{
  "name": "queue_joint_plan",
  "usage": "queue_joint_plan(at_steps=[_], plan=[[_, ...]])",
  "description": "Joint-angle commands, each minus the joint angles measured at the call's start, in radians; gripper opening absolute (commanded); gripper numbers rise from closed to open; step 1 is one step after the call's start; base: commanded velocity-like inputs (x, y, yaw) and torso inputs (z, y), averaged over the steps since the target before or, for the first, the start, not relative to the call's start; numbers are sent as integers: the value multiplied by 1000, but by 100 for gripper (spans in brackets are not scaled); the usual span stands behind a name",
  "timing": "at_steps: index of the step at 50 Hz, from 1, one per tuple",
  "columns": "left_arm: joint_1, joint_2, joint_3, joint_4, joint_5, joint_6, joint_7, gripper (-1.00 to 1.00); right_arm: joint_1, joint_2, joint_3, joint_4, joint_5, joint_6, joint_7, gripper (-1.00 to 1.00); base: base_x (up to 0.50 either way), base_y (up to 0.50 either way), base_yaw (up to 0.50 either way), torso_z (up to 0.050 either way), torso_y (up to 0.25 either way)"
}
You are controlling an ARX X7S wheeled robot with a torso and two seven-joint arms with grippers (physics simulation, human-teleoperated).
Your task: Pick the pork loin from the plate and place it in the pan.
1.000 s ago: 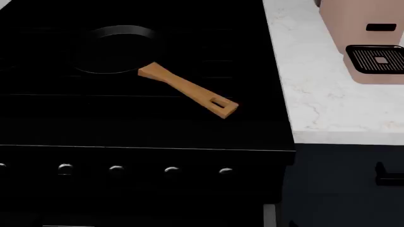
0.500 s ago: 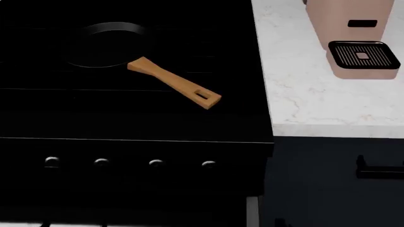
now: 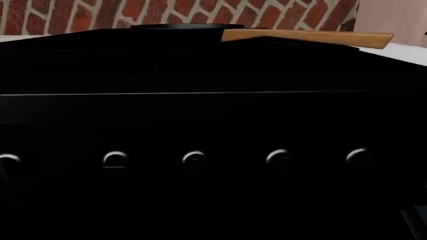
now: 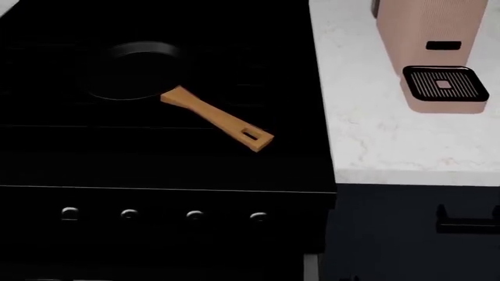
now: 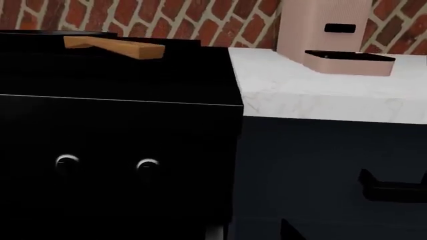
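The black pan (image 4: 133,70) sits empty on the black stove at the back left, its light-brown wooden handle (image 4: 219,120) pointing toward the front right. The handle also shows in the left wrist view (image 3: 307,36) and in the right wrist view (image 5: 117,46), seen edge-on over the stove's front. The pork loin and the plate are out of view in every frame. Neither gripper shows in the head view. Both wrist views look at the stove's front from low down, and their jaws do not show.
The stove (image 4: 156,158) has a row of knobs (image 4: 194,215) on its front. A white marble counter (image 4: 390,129) lies to its right, with a pink appliance (image 4: 434,52) at the back. A dark cabinet with a handle (image 4: 467,222) is below the counter. A brick wall (image 5: 200,22) stands behind.
The head view has shifted: the pan and stove sit a little lower in the frame than half a second ago, after sliding left over the last second. Nothing on the stove has moved.
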Motion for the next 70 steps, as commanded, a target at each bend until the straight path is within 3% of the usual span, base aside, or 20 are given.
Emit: queue_joint_plan(at_steps=[1, 21, 26, 31, 37, 48, 70], plan=[[-7, 8, -16, -24, -31, 23, 27, 100, 5, -1, 3, 11, 5, -3, -1, 100, 0, 0, 0, 50, 8], [8, -20, 12, 3, -41, 26, -13, 100, -6, 19, -17, 14, 30, -2, 31, 100, 0, 0, 0, 50, 8], [0, -116, -46, 309, -95, -225, -16, 100, 17, 81, 24, -234, 118, 229, 3, 100, 0, 0, 0, 1, 0], [-111, -201, -215, 657, -341, -662, -44, 100, 86, 188, 112, -536, 223, 529, 4, 100, 0, 0, 0, 0, 0], [-254, -238, -304, 807, -489, -908, -86, 100, 161, 240, 185, -702, 347, 761, 7, 100, 0, 0, 0, 0, 0], [-298, -258, -304, 812, -495, -940, -107, 100, 194, 242, 200, -694, 339, 757, 31, 100, 0, 43, 0, 0, 0], [-282, -260, -290, 806, -494, -923, -121, 100, 173, 264, 169, -709, 303, 716, 45, 100, 0, 500, 0, 0, 0]])
